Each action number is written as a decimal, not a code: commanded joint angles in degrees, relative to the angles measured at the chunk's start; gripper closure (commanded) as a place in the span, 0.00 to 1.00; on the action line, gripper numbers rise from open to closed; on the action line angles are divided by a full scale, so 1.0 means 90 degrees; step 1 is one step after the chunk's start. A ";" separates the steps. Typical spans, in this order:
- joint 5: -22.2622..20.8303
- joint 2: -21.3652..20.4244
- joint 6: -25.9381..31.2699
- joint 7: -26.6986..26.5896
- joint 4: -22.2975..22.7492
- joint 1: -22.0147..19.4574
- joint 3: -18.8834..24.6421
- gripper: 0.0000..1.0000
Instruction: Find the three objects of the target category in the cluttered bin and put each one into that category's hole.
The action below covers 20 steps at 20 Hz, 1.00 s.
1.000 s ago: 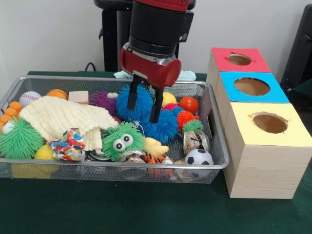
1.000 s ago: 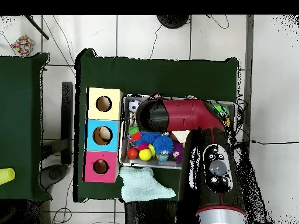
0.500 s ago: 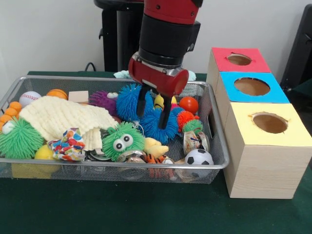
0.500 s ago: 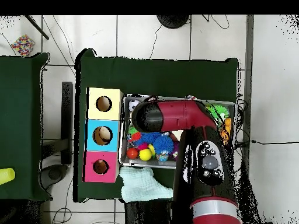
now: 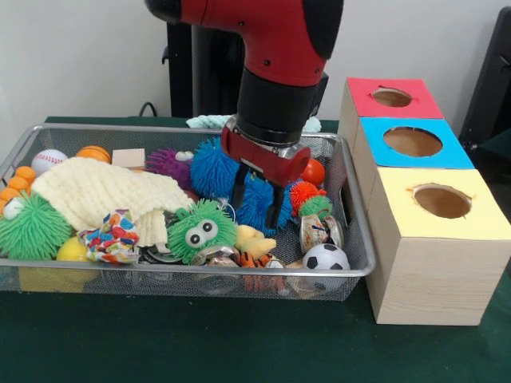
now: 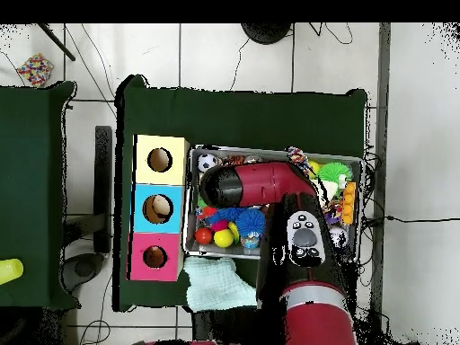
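My gripper point(image 5: 257, 202) hangs low in the wire bin point(image 5: 361, 239), open. Its two black fingers point(image 5: 239, 188) stand either side of a blue spiky ball point(image 5: 257, 209) at the bin's middle right. A second blue spiky ball point(image 5: 212, 169) lies just behind and to the left. Right of the bin stand three boxes with round holes: red point(image 5: 391, 97), blue point(image 5: 413, 141) and yellow point(image 5: 441, 201). In the overhead view the red arm point(image 6: 256, 182) covers the gripper, and a blue spiky ball point(image 6: 250, 222) shows beside it.
The bin also holds a cream knitted cloth point(image 5: 104, 191), a green fuzzy toy with eyes point(image 5: 201, 231), a soccer ball point(image 5: 326, 257), a red ball point(image 5: 315, 171), an orange spiky ball point(image 5: 303, 193) and a green spiky ball point(image 5: 32, 227). A pale blue cloth point(image 6: 223, 283) lies beside the bin.
The gripper has moved right and lower, from the rear blue spiky ball onto the one nearer the boxes. Its fingers stay apart.
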 commanded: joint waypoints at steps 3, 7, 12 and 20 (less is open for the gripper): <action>-0.0078 0.0911 -0.0567 0.0503 -0.0361 0.0117 -0.0074 0.00; -0.0020 0.1173 -0.0798 0.0539 -0.0517 0.0130 -0.0065 0.00; 0.0129 0.1454 -0.1044 0.0562 -0.0673 0.0080 0.0026 0.00; 0.0372 0.1044 -0.1692 0.1081 -0.0454 0.0135 -0.0151 0.00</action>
